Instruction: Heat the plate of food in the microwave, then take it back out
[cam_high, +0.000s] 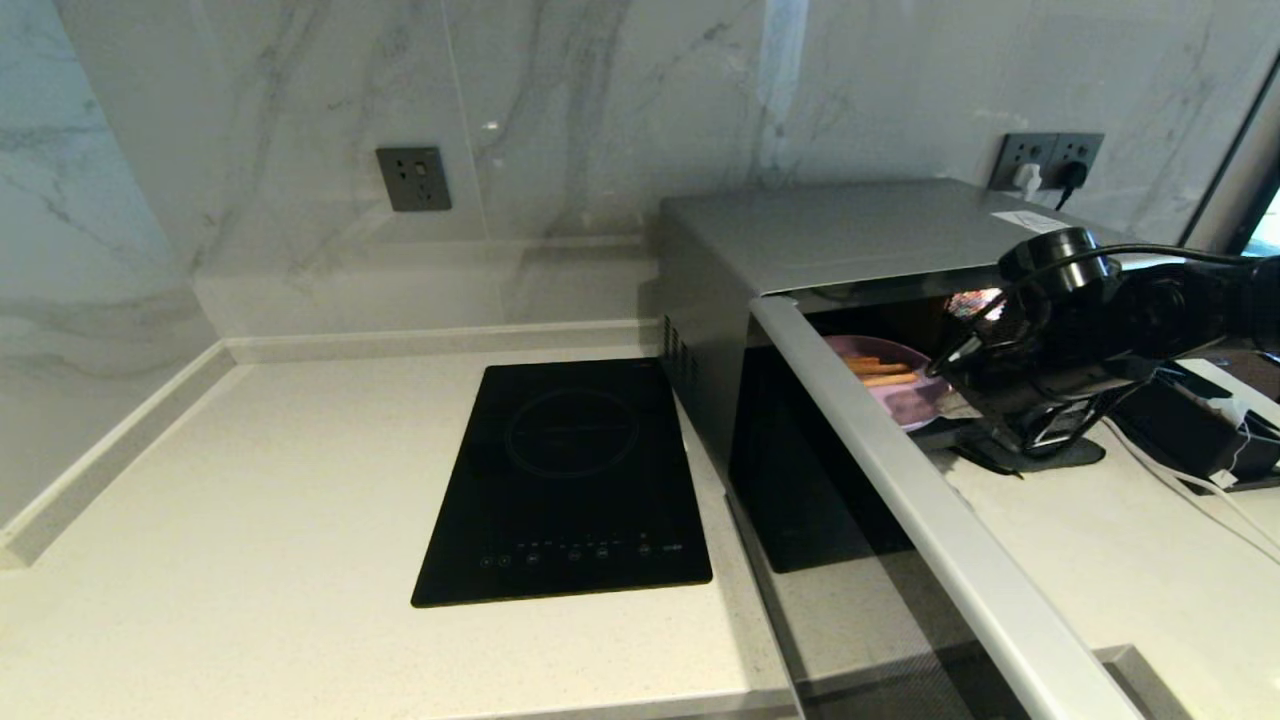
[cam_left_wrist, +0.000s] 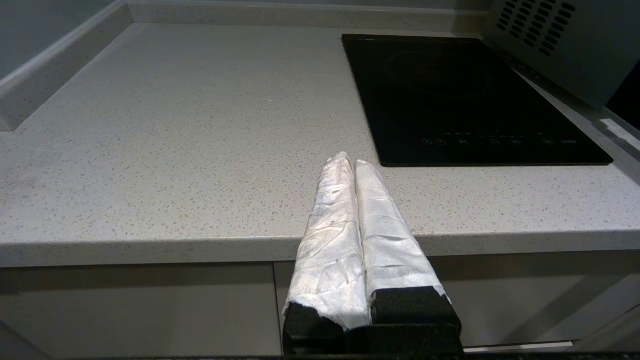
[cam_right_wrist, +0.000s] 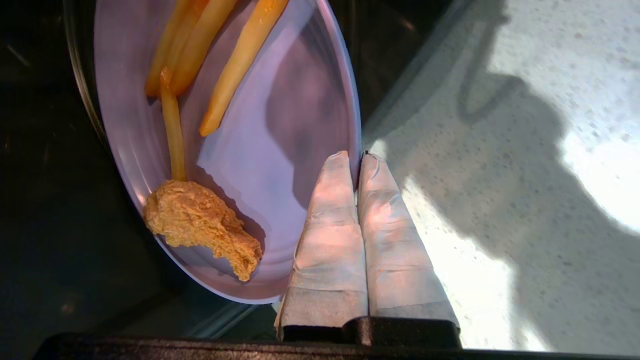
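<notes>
Presently the microwave (cam_high: 800, 240) stands at the worktop's (cam_high: 250, 480) back right, door (cam_high: 930, 500) swung open. The plate (cam_right_wrist: 300, 100) with fries (cam_right_wrist: 240, 55) and a fried chunk (cam_right_wrist: 200, 225) sits at the cavity mouth; the right gripper (cam_right_wrist: 357, 157) is clamped on its rim. The left gripper (cam_left_wrist: 352, 162) hangs closed, empty, off the front edge beside the hob (cam_left_wrist: 465, 100).

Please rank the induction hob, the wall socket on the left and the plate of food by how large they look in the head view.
1. Induction hob, clearly largest.
2. Plate of food, partly hidden behind the open microwave door and the right gripper.
3. Wall socket, which stands farther back, so its rank below the plate is unsure.
</notes>
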